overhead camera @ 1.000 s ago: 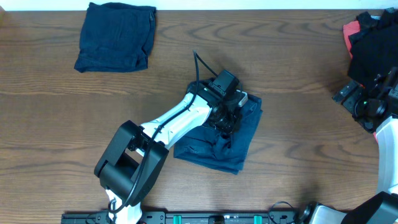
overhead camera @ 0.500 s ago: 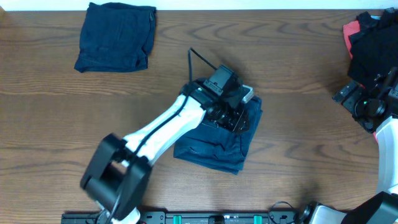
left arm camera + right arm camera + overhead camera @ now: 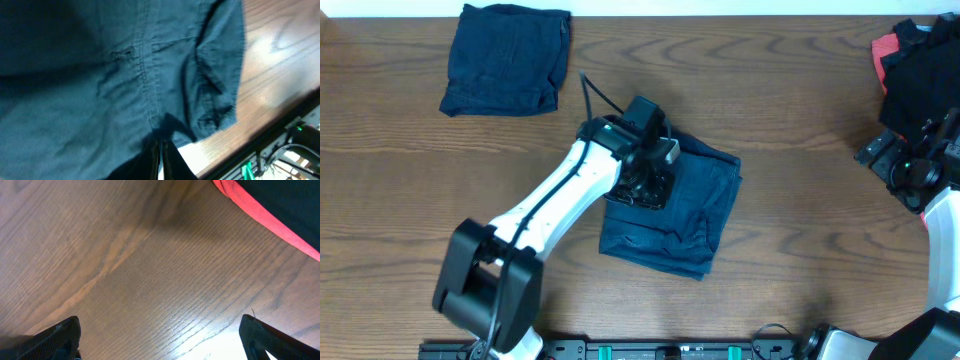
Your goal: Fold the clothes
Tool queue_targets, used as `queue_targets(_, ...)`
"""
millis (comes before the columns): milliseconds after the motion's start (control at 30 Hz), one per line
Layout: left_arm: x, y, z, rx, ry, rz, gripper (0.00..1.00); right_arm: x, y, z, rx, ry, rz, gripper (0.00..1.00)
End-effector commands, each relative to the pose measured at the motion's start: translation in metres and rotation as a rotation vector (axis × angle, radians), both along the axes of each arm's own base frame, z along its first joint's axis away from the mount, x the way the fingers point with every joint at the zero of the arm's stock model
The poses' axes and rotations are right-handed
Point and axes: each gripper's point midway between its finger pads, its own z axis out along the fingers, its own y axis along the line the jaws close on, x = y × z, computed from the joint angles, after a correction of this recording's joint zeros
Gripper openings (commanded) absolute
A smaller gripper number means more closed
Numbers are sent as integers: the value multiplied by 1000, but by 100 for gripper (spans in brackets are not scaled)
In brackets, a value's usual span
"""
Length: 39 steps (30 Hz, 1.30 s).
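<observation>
Wood-grain table (image 3: pixel 800 200) bears navy shorts (image 3: pixel 695 215), folded bundle (image 3: pixel 507 60).

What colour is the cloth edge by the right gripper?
The cloth edge is red; right wrist view.

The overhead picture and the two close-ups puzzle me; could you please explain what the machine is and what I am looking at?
It is a robot with two jointed arms, each ending in a two-finger hand. The overhead picture looks down on a brown wooden table; each close-up comes from a camera on one wrist. The white left arm reaches over the dark navy-blue cloth shorts in the middle; its left hand has its fingers together at the cloth, though whether they pinch it I cannot tell. A squarish folded navy bundle lies at the far left corner. The right hand is open over bare wood, holding nothing, beside a heap of black and red clothes.
</observation>
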Motion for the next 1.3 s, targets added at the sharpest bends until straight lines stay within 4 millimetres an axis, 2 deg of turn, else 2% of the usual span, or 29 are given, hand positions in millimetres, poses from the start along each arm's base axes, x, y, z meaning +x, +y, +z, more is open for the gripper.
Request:
queue_targets(0,-3,2,-19,43,40,-6,6,1,-5,2,-16,0,4,99)
queue_targets(300,-25,-20,-40,-2,160,-53,6,1,-5,2,-16,0,4,99)
queue_targets(633,-58,-47,-42,17,174,-141,6,1,-5,2,-16,0,4,99)
queue_targets(1267,-72,-79,-52,-16,139,-159,6,1,-5,2,-16,0,4,99)
